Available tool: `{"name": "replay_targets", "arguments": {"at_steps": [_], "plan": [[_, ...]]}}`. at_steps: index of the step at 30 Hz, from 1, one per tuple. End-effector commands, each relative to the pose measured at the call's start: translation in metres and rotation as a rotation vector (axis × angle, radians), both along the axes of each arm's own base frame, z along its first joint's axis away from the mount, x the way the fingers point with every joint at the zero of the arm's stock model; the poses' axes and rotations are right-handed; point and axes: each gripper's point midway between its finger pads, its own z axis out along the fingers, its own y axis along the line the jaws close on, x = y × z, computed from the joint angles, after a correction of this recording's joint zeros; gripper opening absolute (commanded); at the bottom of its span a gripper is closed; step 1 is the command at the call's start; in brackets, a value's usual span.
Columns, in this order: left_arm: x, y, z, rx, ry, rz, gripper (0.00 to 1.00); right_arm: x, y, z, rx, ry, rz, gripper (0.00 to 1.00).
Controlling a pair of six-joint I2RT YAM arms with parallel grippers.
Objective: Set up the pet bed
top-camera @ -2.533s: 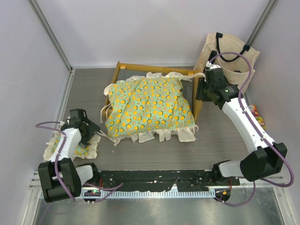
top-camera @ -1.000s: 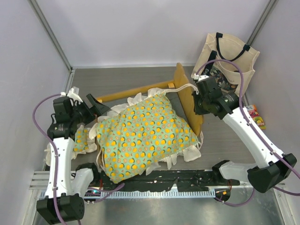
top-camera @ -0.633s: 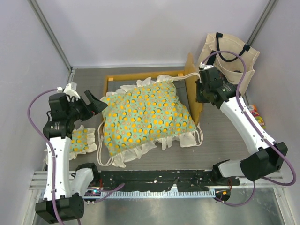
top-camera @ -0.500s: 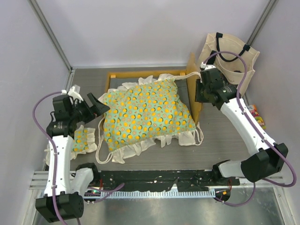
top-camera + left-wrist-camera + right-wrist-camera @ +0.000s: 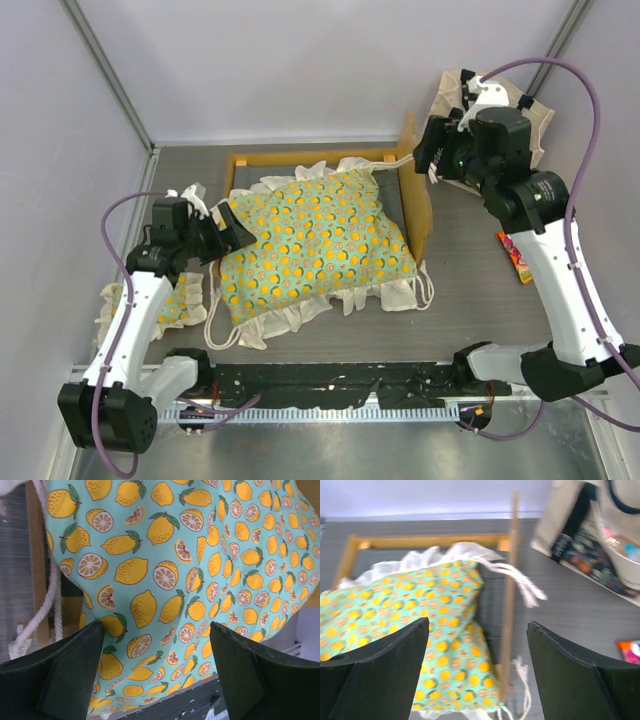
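Lying askew in the wooden frame [image 5: 300,158] on the table [image 5: 470,300], mattress cushion [image 5: 315,240] overhangs the near side. Left gripper [image 5: 228,232]: jaws wide at cushion's left edge, nothing held. Right gripper [image 5: 432,160]: released, above headboard [image 5: 420,215]. Risk: one-sided pull may drag cushion further out or shift the frame.

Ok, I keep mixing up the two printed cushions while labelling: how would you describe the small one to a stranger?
Find the wooden bed frame in the middle of the table, with the big lemon-print mattress cushion lying over it. Left of it, partly hidden by the left arm, lies the small pillow: same print and cream ruffle, but far smaller and off the frame.
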Motion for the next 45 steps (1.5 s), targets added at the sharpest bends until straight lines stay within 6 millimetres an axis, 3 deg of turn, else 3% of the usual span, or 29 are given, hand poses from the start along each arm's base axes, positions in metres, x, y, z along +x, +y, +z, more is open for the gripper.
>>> {"name": "replay_targets", "arguments": {"at_steps": [1, 2, 4, 8, 12, 13, 14, 17, 19, 20, 22, 23, 25, 26, 27, 29, 30, 32, 33, 34, 35, 36, 37, 38, 39, 40, 43, 45], "plan": [[0.004, 0.015, -0.004, 0.081, -0.032, 0.045, 0.90, -0.008, 0.081, -0.021, 0.001, 0.085, 0.253, 0.84], [0.004, 0.014, -0.005, 0.078, -0.029, 0.041, 0.90, -0.012, 0.103, -0.032, -0.032, 0.110, 0.298, 0.84], [0.002, 0.010, -0.008, 0.065, -0.020, 0.022, 0.90, -0.001, 0.117, -0.067, -0.064, 0.199, 0.293, 0.84], [0.003, 0.006, -0.015, 0.058, -0.013, 0.008, 0.90, 0.015, 0.109, -0.123, -0.152, 0.286, 0.206, 0.86], [0.007, 0.001, -0.021, 0.039, -0.014, -0.011, 0.89, 0.021, 0.113, -0.159, -0.191, 0.343, 0.219, 0.88], [0.008, -0.002, -0.022, 0.036, -0.014, -0.018, 0.88, 0.023, 0.121, -0.165, -0.166, 0.348, 0.266, 0.88], [0.009, -0.004, -0.025, 0.031, -0.005, -0.025, 0.86, 0.023, 0.124, -0.181, -0.166, 0.382, 0.293, 0.88], [0.011, -0.011, -0.028, 0.007, -0.002, -0.053, 0.80, 0.025, 0.123, -0.204, -0.134, 0.448, 0.326, 0.88], [0.015, -0.017, -0.028, -0.022, -0.012, -0.075, 0.69, 0.027, 0.120, -0.218, -0.122, 0.484, 0.339, 0.88], [0.016, -0.022, -0.030, -0.045, -0.001, -0.096, 0.55, 0.021, 0.131, -0.219, -0.077, 0.505, 0.400, 0.88], [0.021, -0.025, -0.025, -0.053, -0.016, -0.111, 0.42, 0.020, 0.137, -0.221, -0.047, 0.516, 0.441, 0.75], [0.023, -0.026, -0.023, -0.056, -0.020, -0.119, 0.30, 0.018, 0.142, -0.220, -0.028, 0.519, 0.470, 0.68], [0.031, -0.026, -0.011, -0.047, -0.053, -0.128, 0.16, 0.021, 0.146, -0.214, -0.009, 0.501, 0.487, 0.43], [0.035, -0.026, -0.005, -0.045, -0.070, -0.130, 0.06, 0.022, 0.147, -0.209, 0.006, 0.493, 0.489, 0.29], [0.043, -0.027, 0.006, -0.040, -0.094, -0.135, 0.01, 0.025, 0.147, -0.205, 0.015, 0.481, 0.488, 0.13], [0.050, -0.026, 0.017, -0.013, -0.116, -0.156, 0.00, 0.037, 0.146, -0.181, 0.036, 0.423, 0.468, 0.06], [0.061, -0.027, 0.041, -0.003, -0.169, -0.164, 0.00, 0.043, 0.143, -0.171, 0.035, 0.394, 0.443, 0.02], [0.074, -0.027, 0.047, 0.032, -0.178, -0.194, 0.00, 0.058, 0.140, -0.136, 0.042, 0.299, 0.408, 0.01], [0.086, -0.026, 0.075, 0.043, -0.239, -0.193, 0.00, 0.066, 0.136, -0.123, 0.038, 0.261, 0.377, 0.01], [0.097, -0.026, 0.077, 0.057, -0.234, -0.196, 0.00, 0.074, 0.136, -0.095, 0.052, 0.190, 0.365, 0.01], [0.102, -0.026, 0.084, 0.067, -0.241, -0.204, 0.00, 0.079, 0.135, -0.084, 0.056, 0.165, 0.353, 0.01], [0.112, -0.027, 0.117, 0.074, -0.314, -0.206, 0.00, 0.085, 0.130, -0.071, 0.057, 0.132, 0.326, 0.01], [0.123, -0.030, 0.117, 0.071, -0.303, -0.219, 0.00, 0.092, 0.128, -0.048, 0.068, 0.077, 0.309, 0.01], [0.126, -0.029, 0.123, 0.084, -0.309, -0.230, 0.00, 0.098, 0.125, -0.042, 0.068, 0.059, 0.293, 0.01], [0.135, -0.030, 0.146, 0.093, -0.365, -0.231, 0.00, 0.103, 0.124, -0.033, 0.076, 0.037, 0.282, 0.01], [0.141, -0.029, 0.152, 0.102, -0.383, -0.231, 0.00, 0.112, 0.114, -0.015, 0.076, -0.011, 0.233, 0.01], [0.167, -0.029, 0.169, 0.141, -0.479, -0.241, 0.00, 0.134, 0.102, -0.001, 0.093, -0.068, 0.177, 0.01], [0.189, -0.030, 0.177, 0.147, -0.526, -0.229, 0.00, 0.148, 0.098, -0.003, 0.105, -0.082, 0.158, 0.01]]}}
